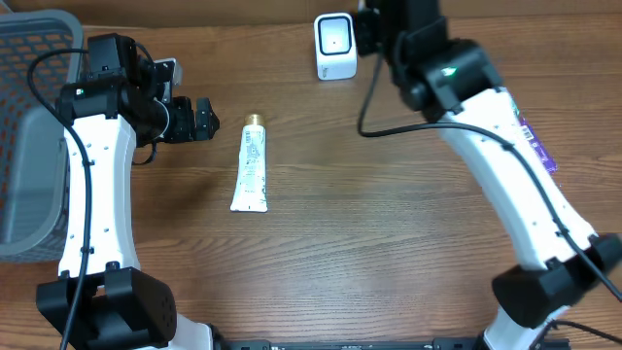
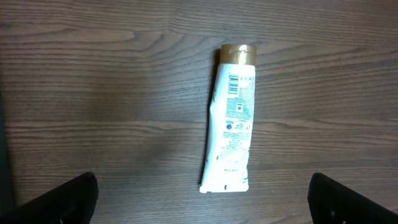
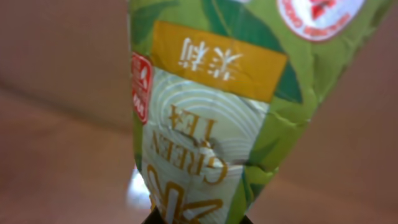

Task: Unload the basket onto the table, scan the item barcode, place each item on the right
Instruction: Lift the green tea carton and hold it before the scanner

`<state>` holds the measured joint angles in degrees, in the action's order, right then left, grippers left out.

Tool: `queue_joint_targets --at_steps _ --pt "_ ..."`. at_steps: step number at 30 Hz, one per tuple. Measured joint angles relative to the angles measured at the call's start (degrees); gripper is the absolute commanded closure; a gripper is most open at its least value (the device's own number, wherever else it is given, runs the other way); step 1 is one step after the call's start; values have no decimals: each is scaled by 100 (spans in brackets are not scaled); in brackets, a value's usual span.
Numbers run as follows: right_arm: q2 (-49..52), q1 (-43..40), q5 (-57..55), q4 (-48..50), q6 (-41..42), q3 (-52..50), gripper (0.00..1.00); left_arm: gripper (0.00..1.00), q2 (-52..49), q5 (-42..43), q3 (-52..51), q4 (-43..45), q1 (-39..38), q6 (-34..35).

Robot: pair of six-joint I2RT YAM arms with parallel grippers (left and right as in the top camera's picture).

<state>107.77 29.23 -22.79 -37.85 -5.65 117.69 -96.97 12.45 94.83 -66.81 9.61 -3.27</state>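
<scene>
Left arm (image 1: 92,185) stands extended along the left side, wrist turned inward. Left gripper (image 1: 202,119) has its jaws spread wide, nothing between them. Right arm (image 1: 505,165) reaches to the far edge, right gripper (image 1: 371,29) clamped on a packet (image 3: 211,124).

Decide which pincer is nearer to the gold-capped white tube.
Left. The open left pincer hovers just beside the white tube, near its cap; the right pincer, shut on a green tea packet, is farther off by the scanner.

Bare worktop (image 1: 389,243) lies open all round the tube (image 1: 251,165). The basket (image 1: 24,58) walls off the left edge, and the right arm (image 1: 505,146) crowds the scanner (image 1: 334,46).
</scene>
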Motion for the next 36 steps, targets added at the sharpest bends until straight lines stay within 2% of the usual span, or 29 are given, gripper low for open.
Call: queue_joint_targets --at_steps 5,9,13,17,23,36 --pt "907 72 -1311 1504 -1246 28 96 0 2 0 0 2 0 0" --pt "1788 35 -1799 1843 -2638 28 96 0 2 0 0 -2 0 0" --pt "2640 22 -1989 2033 -4365 26 96 0 0 0 0 2 0 0" --pt "3235 22 -2149 2518 -5462 22 96 1 0 -2 0 2 0 0" --pt "3526 9 -2275 3045 -6074 15 96 0 0 -2 0 0 0 0" --pt "3526 -4 -2393 3141 -6253 15 96 0 2 0 0 0 0 0"
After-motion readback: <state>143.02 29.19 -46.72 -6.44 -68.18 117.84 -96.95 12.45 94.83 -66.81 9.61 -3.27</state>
